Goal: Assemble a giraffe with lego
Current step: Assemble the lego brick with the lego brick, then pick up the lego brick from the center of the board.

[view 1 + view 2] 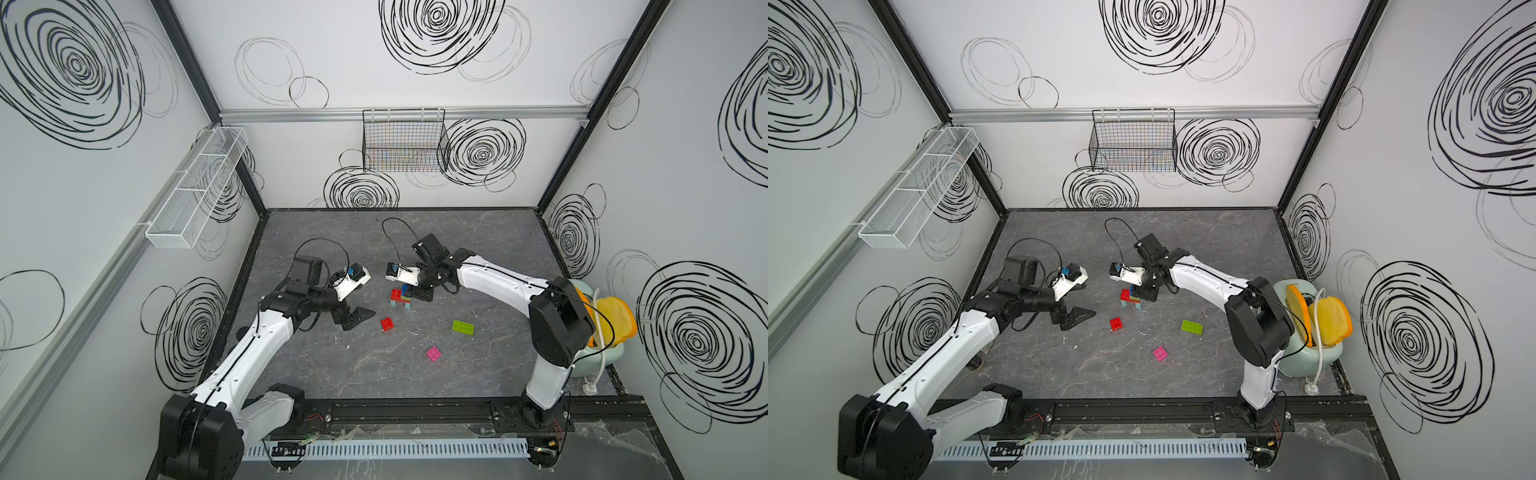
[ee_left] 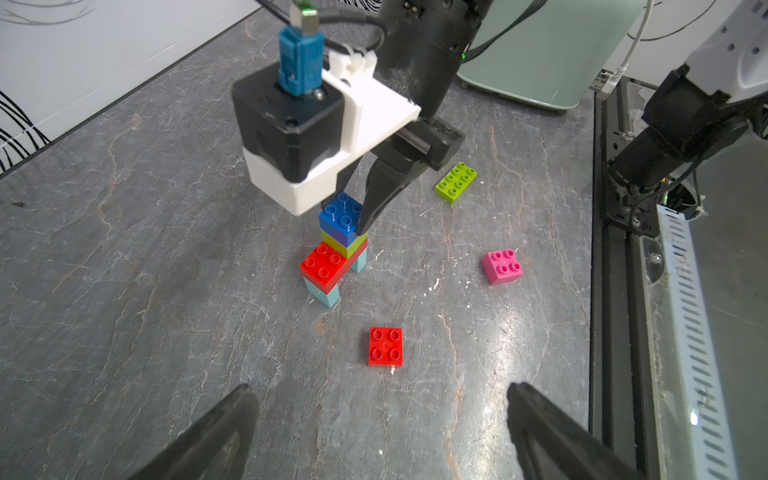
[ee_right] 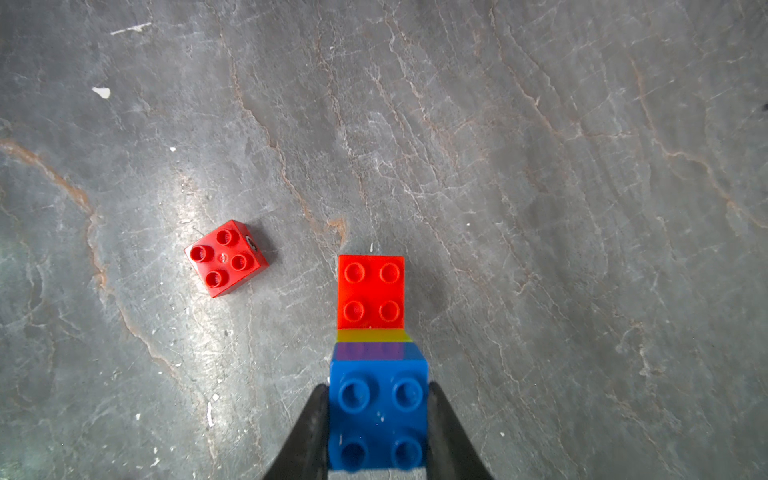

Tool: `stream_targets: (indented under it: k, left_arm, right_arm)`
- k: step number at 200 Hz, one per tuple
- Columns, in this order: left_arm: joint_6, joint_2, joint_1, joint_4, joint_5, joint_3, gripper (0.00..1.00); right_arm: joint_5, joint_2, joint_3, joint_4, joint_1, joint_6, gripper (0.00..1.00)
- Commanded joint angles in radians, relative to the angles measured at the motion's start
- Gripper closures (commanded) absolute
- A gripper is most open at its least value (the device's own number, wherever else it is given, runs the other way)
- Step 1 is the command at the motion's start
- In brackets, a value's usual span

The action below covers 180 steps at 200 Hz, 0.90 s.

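Far left, the left tool [image 1: 358,319] hangs well above the bench [image 1: 332,374] with its fingers spread about as wide as they go and nothing between them. It's pointed towards the middle, and it's well short of any brick.

Next over, a loose red brick [image 1: 387,324] lies flat on the bench, studs up, just in front of the build.

Then the giraffe [image 2: 332,257] itself, standing upright roughly mid-bench and only half built. It has two light-blue legs, a long red body across them, and at one end a lime piece with a blue brick [image 2: 340,214] stacked on top. The other end of the red body has its studs bare.

The right tool [image 3: 377,388] comes down on that stack from above. In the right wrist view its two black fingers [image 3: 316,419] sit against opposite sides of the blue brick, closed to about the brick's width.

Further right, a pink brick [image 1: 434,353] sits nearer the front edge and a long lime brick [image 1: 463,327] lies a bit beyond it. Both are studs up and clear of everything else.

Far right, against the wall, there's a mint-green toaster [image 1: 1304,361] with two yellow-orange slices sticking out of it.
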<state>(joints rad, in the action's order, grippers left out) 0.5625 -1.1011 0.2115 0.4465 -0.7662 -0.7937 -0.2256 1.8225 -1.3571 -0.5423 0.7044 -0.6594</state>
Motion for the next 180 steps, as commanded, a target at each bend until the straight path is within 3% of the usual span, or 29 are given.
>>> stream_targets:
  k: [1, 48, 66, 89, 95, 99, 101, 155, 180]
  left_arm:
    - [0.012, -0.005, 0.007, -0.023, -0.021, -0.003, 0.02]
    - [0.01, 0.003, 0.0, -0.026, -0.02, 0.003, 0.02]
    - [0.009, 0.005, -0.005, -0.01, -0.028, -0.011, 0.02]
    - [0.011, 0.01, -0.013, -0.019, -0.02, -0.001, 0.02]
    - [0.009, 0.013, -0.012, -0.026, -0.022, 0.004, 0.02]
    - [0.008, 0.014, -0.012, -0.028, -0.025, 0.007, 0.02]
    - [0.008, 0.013, -0.011, -0.028, -0.026, 0.006, 0.02]
    - [0.003, -0.002, -0.014, -0.031, -0.036, -0.001, 0.02]
    - [0.006, -0.01, -0.018, -0.015, -0.03, -0.014, 0.02]
  right_arm:
    - [0.056, 0.046, 0.007, -0.133, 0.007, 0.02, 0.58]
    - [-0.013, -0.088, -0.049, -0.135, -0.009, 0.079, 0.38]
    - [-0.037, -0.152, -0.002, -0.117, -0.014, 0.105, 0.28]
    - [-0.036, -0.235, 0.08, -0.087, -0.015, 0.163, 0.24]
    - [-0.027, -0.251, 0.096, -0.087, -0.015, 0.189, 0.16]
    - [-0.019, -0.259, 0.103, -0.091, -0.014, 0.212, 0.02]
    - [-0.015, -0.262, 0.107, -0.094, -0.014, 0.225, 0.0]
    - [0.182, -0.451, 0.24, -0.095, 0.036, 0.609, 0.01]
    - [0.177, -0.503, 0.233, -0.134, 0.044, 0.771, 0.01]
